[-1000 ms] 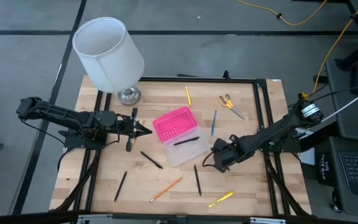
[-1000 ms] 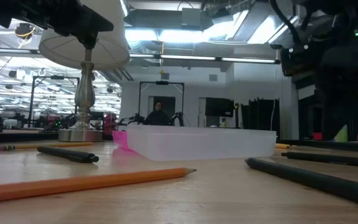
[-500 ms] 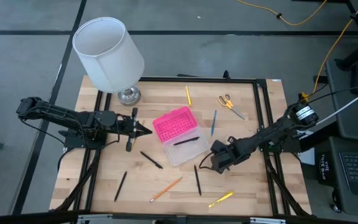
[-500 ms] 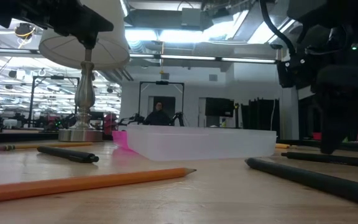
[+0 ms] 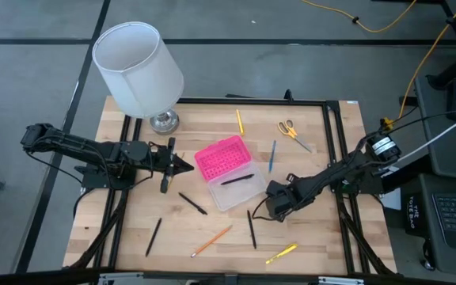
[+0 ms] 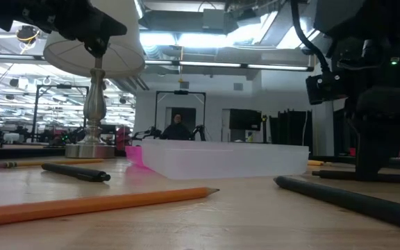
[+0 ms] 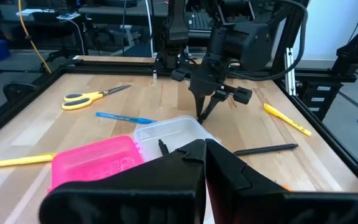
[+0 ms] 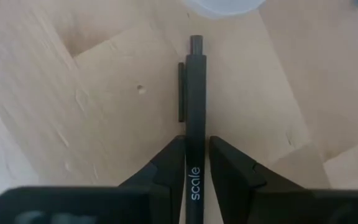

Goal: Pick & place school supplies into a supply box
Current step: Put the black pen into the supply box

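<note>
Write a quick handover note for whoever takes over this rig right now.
Right gripper: down at the table, fingers either side of a black pen beside the box; not lifted.
Left gripper: shut, empty, waiting by the pink lid.
Done: one black pen in the box.
Left: scissors, blue pen, yellow pencil, and the pens and pencils along the near edge.

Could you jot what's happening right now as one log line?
right pincer: astride black pen, on table | left pincer: shut, waiting by supply box | box: one pen inside
</note>
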`<state>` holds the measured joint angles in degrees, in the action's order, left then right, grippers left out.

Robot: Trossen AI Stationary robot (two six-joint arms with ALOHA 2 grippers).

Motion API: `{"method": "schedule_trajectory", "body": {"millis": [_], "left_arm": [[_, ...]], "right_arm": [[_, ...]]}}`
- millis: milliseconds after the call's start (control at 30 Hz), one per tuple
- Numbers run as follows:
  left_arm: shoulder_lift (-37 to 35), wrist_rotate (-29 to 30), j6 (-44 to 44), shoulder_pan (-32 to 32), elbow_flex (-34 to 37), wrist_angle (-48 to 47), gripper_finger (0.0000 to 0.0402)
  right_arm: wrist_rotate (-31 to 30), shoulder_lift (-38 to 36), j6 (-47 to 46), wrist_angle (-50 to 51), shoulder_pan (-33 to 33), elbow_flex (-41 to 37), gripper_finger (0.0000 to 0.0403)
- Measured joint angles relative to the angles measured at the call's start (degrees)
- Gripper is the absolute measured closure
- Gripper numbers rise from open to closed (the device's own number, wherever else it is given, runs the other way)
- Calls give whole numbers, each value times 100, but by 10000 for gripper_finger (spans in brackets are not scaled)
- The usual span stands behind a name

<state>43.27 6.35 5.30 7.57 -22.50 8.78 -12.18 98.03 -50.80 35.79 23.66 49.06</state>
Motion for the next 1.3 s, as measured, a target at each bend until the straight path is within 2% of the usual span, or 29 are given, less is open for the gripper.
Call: {"method": "schedule_trajectory", "body": {"millis": [233,433,533,867,1300], "left_arm": [[2,0,0,-2,0,0,398],[0,-1,0,-1,0,0,398],[0,0,-1,-1,0,0,398],[0,0,-2,-2,0,2,398],[0,0,-2,-1,0,2,398]], "right_arm": [[196,7,489,-13,-148,-7,324],[205,5,523,2,-170,-4,373],[255,-78,733,-6,-177,-27,376],[229,-857,1214,298,-184,-58,376],[411,-2028,1388,841,-69,-48,376]]}}
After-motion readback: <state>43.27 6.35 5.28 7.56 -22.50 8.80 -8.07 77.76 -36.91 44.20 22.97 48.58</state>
